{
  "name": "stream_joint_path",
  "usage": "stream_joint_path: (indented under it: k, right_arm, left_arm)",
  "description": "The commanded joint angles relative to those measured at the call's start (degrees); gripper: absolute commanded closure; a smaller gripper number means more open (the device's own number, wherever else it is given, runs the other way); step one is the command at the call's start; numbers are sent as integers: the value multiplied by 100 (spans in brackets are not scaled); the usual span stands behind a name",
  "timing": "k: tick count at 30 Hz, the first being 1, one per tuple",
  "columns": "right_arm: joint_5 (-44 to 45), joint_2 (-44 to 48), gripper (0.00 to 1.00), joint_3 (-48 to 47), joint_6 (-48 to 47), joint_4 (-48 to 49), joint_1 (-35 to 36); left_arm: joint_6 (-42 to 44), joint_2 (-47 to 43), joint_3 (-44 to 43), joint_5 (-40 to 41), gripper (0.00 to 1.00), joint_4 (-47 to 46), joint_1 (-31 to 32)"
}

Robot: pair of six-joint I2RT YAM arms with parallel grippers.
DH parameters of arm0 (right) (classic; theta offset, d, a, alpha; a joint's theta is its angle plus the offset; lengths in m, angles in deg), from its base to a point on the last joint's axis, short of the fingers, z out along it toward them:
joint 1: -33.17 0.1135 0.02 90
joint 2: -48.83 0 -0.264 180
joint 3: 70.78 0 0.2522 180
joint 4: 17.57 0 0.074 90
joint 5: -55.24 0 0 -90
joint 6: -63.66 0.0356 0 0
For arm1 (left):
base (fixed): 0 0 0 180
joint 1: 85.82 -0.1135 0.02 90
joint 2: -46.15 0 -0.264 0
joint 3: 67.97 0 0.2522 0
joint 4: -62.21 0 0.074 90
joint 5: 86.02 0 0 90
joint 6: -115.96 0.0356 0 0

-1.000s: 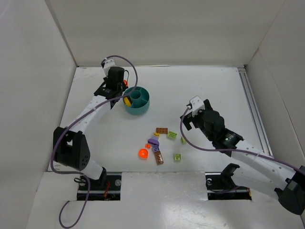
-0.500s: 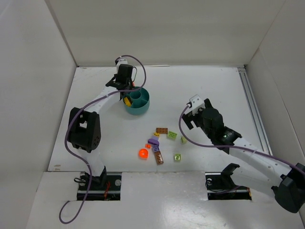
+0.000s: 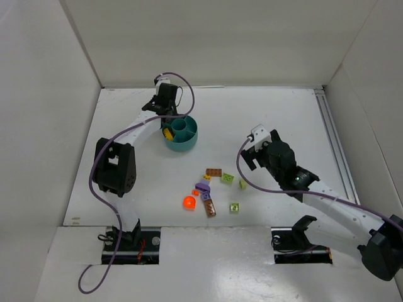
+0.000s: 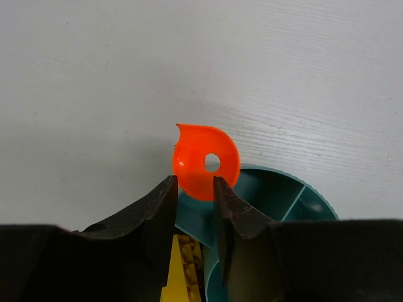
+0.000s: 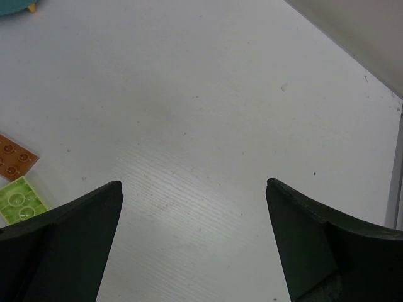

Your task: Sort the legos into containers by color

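With the left gripper (image 4: 194, 185) low over the far left rim of the teal dish (image 4: 277, 182), jaws a little apart around an orange-red lego (image 4: 192, 154), gripped or freed impossible to tell, probably to drop it by colour

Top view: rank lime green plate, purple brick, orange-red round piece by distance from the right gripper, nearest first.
From the right gripper, in the top view:
1. lime green plate, just left of it, slightly toward the bases
2. purple brick, farther left
3. orange-red round piece, leftmost of the three and closest to the bases
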Motion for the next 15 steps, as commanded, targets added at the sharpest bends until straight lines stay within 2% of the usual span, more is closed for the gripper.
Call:
stream_joint_path:
  k: [1,7,10,15]
  right_arm:
    - [-59,72,0,-97,-12,150,-50]
    - [-112,318,0,-35,-12,150,-50]
    - [-165,423,0,17,-12,150,-50]
    - [-218,538,0,70,-12,150,-50]
  left_arm:
    - [11,-364,-44,6,73,130,22]
    - [-59,-768,184,-2,72,131,22]
    - [-59,-1023,430,-134,68,-132,22]
    - [-6,-1024,431,-143,65,-133,-30]
